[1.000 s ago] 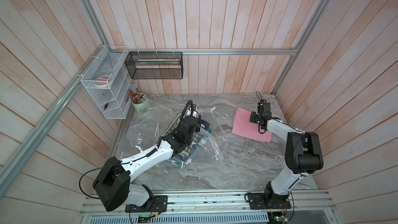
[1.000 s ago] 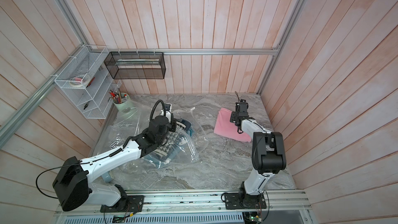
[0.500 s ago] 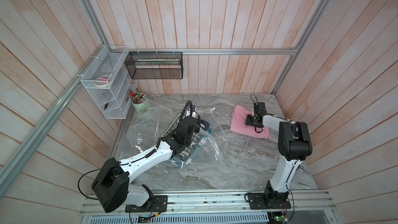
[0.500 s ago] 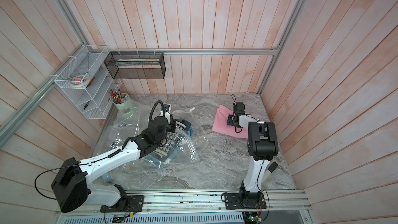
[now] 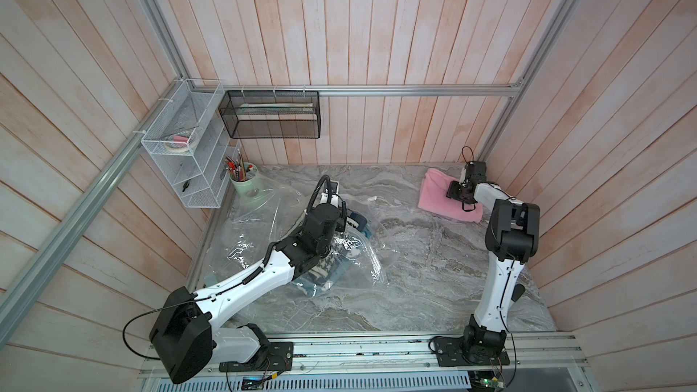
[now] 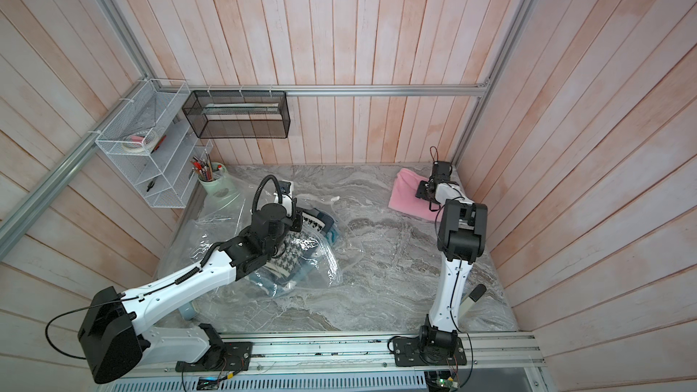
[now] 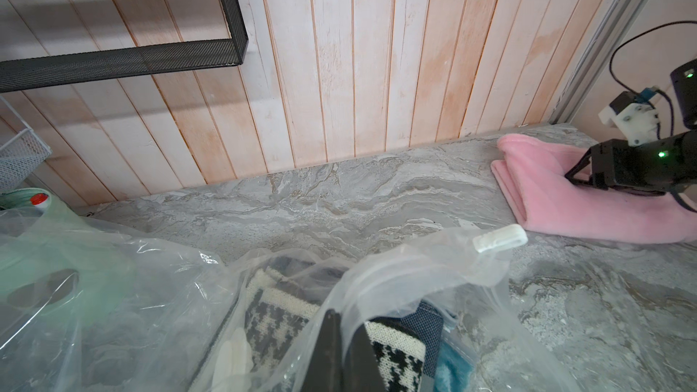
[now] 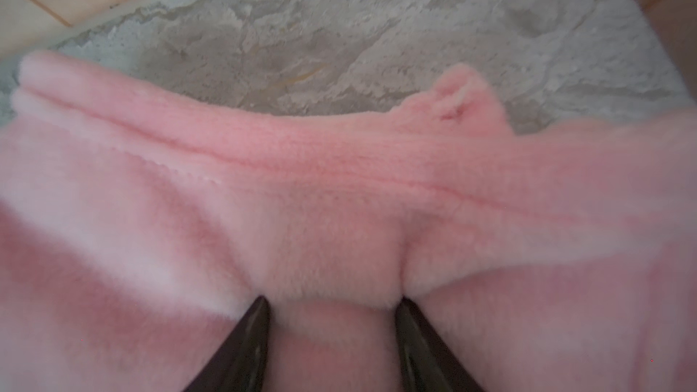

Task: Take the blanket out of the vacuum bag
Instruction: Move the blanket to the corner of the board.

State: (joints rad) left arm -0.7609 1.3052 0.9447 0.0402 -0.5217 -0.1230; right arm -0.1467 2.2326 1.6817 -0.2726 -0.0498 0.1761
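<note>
Movement shows mostly on the right side. Over the last second the right arm has folded its elbow back toward the wall. The pink blanket (image 5: 433, 194) has shifted with it, a little nearer the table's back right corner. The right gripper (image 8: 332, 301) sits on the blanket with a plump fold of fleece pinched between its parted fingers. The left arm has moved only a little. The left gripper (image 7: 341, 320) stays clenched on a flap of the vacuum bag (image 5: 364, 258), which lies crumpled at the table's middle left, well apart from the blanket. Its white zip slider (image 7: 499, 239) sits on the edge facing the blanket. A houndstooth knit textile (image 7: 396, 360) lies inside the bag.

Pale wood-plank walls box in the grey marble-patterned tabletop (image 5: 415, 292). A black mesh basket (image 5: 269, 115) hangs on the back wall and a white wire shelf (image 5: 181, 156) on the left one. A green pencil cup (image 5: 243, 184) stands just beside the shelf.

In both top views the left wrist covers its own fingertips and part of the textile. The right wrist view is blurred and cuts the blanket off at its edges.
</note>
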